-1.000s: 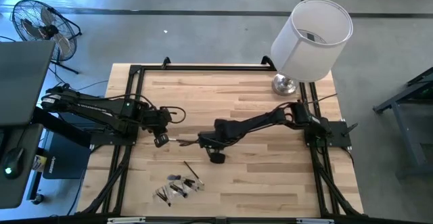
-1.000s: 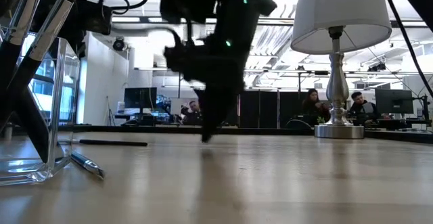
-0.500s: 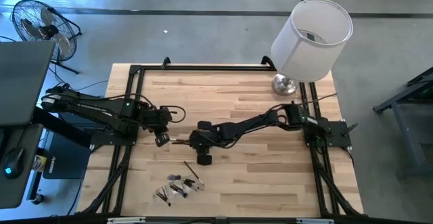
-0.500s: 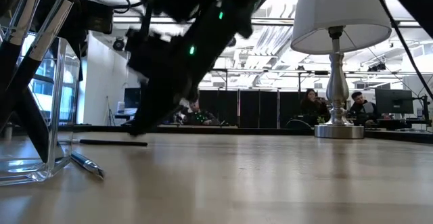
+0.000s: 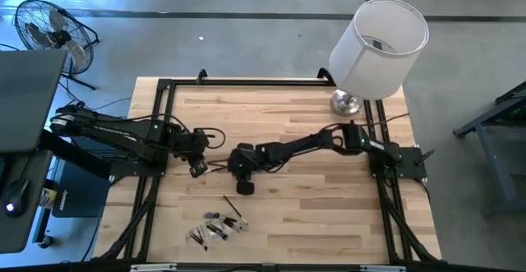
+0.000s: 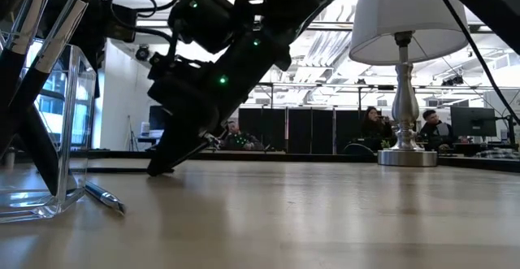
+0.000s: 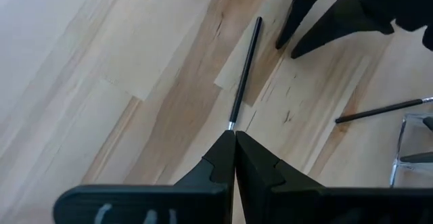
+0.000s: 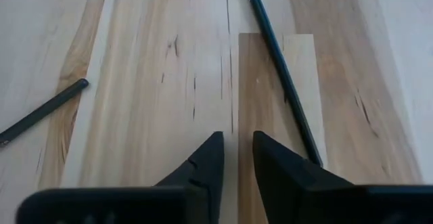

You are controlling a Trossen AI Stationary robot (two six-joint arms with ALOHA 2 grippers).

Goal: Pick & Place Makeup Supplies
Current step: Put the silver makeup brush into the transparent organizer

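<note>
**Right arm brought in beside a brush lying on the table**

Near the left-hand middle of the pale wooden plank table (image 5: 312,214), a thin black makeup brush (image 7: 245,68) is lying flat on the boards. Its metal-collared end appears to be lying below the closed tips of the left gripper (image 7: 234,137).

Over the last second the right gripper (image 8: 235,139) has been carried from the table's centre towards the left arm and lowered until its fingers are almost on the wood. Its fingers are being kept a little apart with nothing between them, and the brush handle is lying just beside one finger, not inside the gap. This is being read as a pick-up not yet completed, so the brush is not yet counted as placed.

A second dark brush (image 8: 40,112) is lying loose nearby. A small heap of further supplies (image 5: 215,227) is waiting at the table's near edge, by a clear plastic container (image 6: 41,139).

A white-shaded lamp on a silver base (image 5: 378,46) is standing at the far right corner. Beyond it, seated people (image 6: 378,127) are being glimpsed in an open office.
</note>
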